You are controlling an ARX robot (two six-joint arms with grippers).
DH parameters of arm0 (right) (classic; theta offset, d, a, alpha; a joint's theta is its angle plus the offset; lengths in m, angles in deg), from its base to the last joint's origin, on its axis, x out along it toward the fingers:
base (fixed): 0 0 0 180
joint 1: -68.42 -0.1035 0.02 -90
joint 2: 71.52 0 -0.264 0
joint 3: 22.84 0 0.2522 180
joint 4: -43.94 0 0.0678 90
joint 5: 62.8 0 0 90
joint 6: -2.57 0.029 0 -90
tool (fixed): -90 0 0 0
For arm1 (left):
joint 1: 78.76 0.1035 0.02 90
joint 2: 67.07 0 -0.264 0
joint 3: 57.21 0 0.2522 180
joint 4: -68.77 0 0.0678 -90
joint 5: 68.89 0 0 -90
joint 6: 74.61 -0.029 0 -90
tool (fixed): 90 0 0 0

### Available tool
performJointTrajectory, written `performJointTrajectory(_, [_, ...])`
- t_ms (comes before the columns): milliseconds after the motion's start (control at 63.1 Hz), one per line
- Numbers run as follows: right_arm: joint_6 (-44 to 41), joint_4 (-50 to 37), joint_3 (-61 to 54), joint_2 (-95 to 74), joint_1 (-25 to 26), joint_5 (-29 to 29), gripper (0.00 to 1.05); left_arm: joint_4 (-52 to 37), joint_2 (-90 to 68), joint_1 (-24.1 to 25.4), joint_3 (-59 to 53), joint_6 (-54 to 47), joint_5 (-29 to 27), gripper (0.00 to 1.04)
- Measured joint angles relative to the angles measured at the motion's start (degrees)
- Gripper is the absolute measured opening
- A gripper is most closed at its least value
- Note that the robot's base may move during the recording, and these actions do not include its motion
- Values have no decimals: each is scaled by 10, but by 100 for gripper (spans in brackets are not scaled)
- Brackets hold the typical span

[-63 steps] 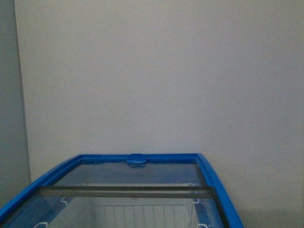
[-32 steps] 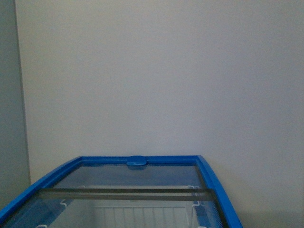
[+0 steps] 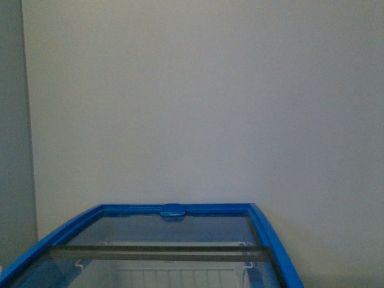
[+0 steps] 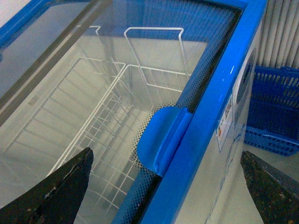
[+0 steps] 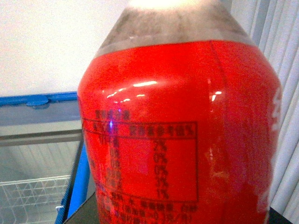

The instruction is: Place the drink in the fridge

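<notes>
The fridge [image 3: 271, 247] fills the bottom of the front view, with a blue top rim and a glass lid [image 3: 174, 231] that has a blue handle [image 3: 173, 210]. Neither arm shows there. In the left wrist view my left gripper [image 4: 166, 156] is open above the blue rim [image 4: 219, 107], its dark fingers [image 4: 60, 186] either side of another blue lid handle [image 4: 161, 140]. A white wire basket [image 4: 107, 126] lies under the glass. The drink bottle [image 5: 177, 130], with a red label, fills the right wrist view. My right gripper [image 5: 180, 215] is shut on it, mostly hidden behind it.
A blue plastic crate [image 4: 273, 112] sits on the floor beside the fridge. A plain white wall [image 3: 198, 108] rises behind the fridge, with a grey surface [image 3: 12, 120] at the far left. A ribbed white panel [image 5: 275, 46] shows behind the bottle.
In the front view the fridge's top has sunk lower in the picture over the last second, so less of the lid shows.
</notes>
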Motion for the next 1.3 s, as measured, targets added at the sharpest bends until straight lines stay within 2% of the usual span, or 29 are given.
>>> performJointTrajectory(285, [0, 0, 0, 0, 0, 0, 37, -3, -89, -39, 41, -45, -42, 97])
performJointTrajectory(618, [0, 0, 0, 0, 0, 0, 37, -86, -177, -59, 104, -93, -95, 97])
performJointTrajectory(887, [0, 0, 0, 0, 0, 0, 37, -134, -239, -73, 171, -85, -110, 97])
performJointTrajectory(1093, [0, 0, 0, 0, 0, 0, 37, -171, -294, -86, 274, -79, -165, 97])
performJointTrajectory(1299, [0, 0, 0, 0, 0, 0, 37, -198, -352, -105, 391, -38, -255, 97])
